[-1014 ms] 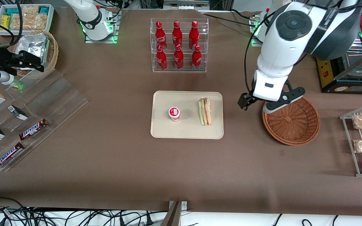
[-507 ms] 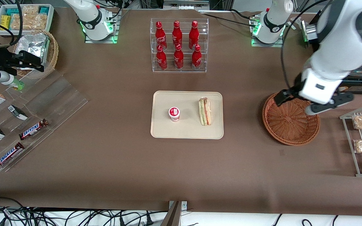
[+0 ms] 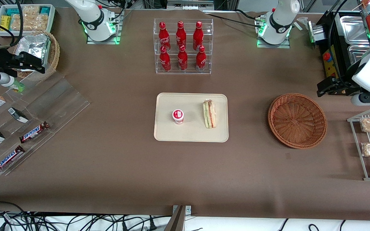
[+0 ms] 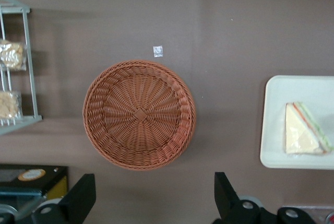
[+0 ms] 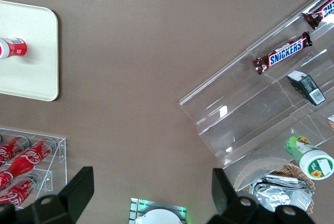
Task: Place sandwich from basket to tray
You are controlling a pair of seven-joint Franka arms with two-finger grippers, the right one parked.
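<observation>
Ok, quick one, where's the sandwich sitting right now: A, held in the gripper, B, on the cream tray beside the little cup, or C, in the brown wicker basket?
B: the sandwich lies on the tray beside the small cup; the basket holds nothing, and the gripper hangs open, off toward the working arm's end.

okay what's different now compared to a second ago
The gripper has swung away from over the basket toward the working arm's end of the table, open and empty. The sandwich stayed on the tray; the basket stayed empty.
</observation>
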